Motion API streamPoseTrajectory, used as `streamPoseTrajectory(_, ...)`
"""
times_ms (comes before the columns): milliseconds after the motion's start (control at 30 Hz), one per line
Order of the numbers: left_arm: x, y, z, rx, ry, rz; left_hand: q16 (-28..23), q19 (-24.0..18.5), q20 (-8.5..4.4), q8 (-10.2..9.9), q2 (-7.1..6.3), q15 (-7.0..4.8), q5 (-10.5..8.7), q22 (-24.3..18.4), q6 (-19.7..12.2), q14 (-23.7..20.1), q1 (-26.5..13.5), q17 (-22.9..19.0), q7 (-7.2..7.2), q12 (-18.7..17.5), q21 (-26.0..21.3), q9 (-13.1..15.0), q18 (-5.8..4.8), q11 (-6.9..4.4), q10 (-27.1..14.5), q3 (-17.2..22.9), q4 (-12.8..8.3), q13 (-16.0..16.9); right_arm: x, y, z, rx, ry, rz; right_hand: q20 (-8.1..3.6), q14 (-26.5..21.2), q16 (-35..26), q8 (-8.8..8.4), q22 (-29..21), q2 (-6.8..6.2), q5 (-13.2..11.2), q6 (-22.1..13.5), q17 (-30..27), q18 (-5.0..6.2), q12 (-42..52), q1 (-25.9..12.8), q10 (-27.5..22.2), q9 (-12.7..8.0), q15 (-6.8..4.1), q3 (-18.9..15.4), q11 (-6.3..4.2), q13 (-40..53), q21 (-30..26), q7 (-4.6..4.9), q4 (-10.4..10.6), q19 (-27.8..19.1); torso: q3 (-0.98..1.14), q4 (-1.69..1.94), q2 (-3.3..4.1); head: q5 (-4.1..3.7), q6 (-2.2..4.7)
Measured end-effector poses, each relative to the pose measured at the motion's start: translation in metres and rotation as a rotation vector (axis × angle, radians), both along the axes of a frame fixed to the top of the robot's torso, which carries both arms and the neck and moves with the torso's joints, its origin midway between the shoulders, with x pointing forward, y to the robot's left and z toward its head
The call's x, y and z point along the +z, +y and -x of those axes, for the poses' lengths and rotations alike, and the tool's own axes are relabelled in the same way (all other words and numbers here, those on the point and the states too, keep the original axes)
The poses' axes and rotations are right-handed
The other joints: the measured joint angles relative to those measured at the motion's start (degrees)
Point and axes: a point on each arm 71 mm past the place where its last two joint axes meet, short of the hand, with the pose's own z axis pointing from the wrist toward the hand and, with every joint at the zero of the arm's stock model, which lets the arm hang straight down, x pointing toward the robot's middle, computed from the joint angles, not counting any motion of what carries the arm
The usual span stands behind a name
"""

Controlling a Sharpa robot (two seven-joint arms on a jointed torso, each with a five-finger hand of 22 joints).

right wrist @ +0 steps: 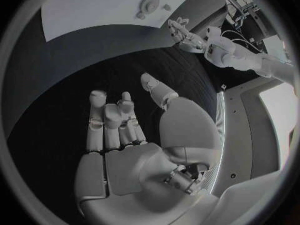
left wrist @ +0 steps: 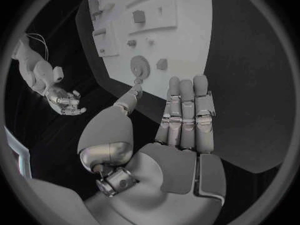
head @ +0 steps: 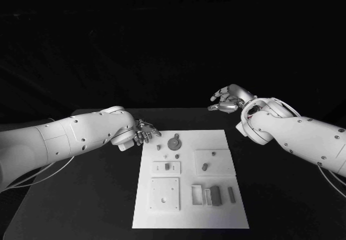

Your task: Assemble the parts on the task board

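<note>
The white task board (head: 216, 210) lies in the middle of the black table. A round grey disc part (head: 174, 144) and a small part (head: 158, 147) sit near its far left corner; grey blocks (head: 215, 195) lie near its front right. My left hand (head: 144, 134) hovers just off the board's far left corner, fingers straight and holding nothing. In the left wrist view its fingers (left wrist: 184, 115) point toward the disc (left wrist: 139, 65) on the board (left wrist: 187, 45). My right hand (head: 229, 97) is raised beyond the far right corner, loosely spread and holding nothing (right wrist: 125, 135).
Raised white sub-plates on the board carry small parts (head: 205, 166), and a square plate with a hole (head: 165, 194) lies front left. Bare black table (head: 86, 200) flanks the board on both sides. The right wrist view shows the board's far end (right wrist: 94, 10) and my left hand (right wrist: 181, 30).
</note>
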Motion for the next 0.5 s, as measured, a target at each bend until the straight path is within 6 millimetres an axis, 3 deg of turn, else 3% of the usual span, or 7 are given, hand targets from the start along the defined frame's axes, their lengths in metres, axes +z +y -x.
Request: streamPoseTrajectory(500,-0.024,-0.012,0.003,-0.051,0.060,-0.060,1.1,0.0,0.01,0.3,1.78,0.00,0.00,0.4,1.3,0.0,-2.4,-0.1,-0.85,0.0,0.0,0.0,0.01,-0.14,0.2,-1.5,1.1,0.0,-0.001,0.001,0.001,0.004,0.002,0.000,0.01,0.0,0.0,0.00,0.0,0.00,0.0,0.0,0.0,0.00,0.0,0.0,0.0,0.0,0.00,0.0,0.00,0.0,0.0,-0.01,0.0,0.0,-0.04,0.02,-0.03,-0.08,-0.18)
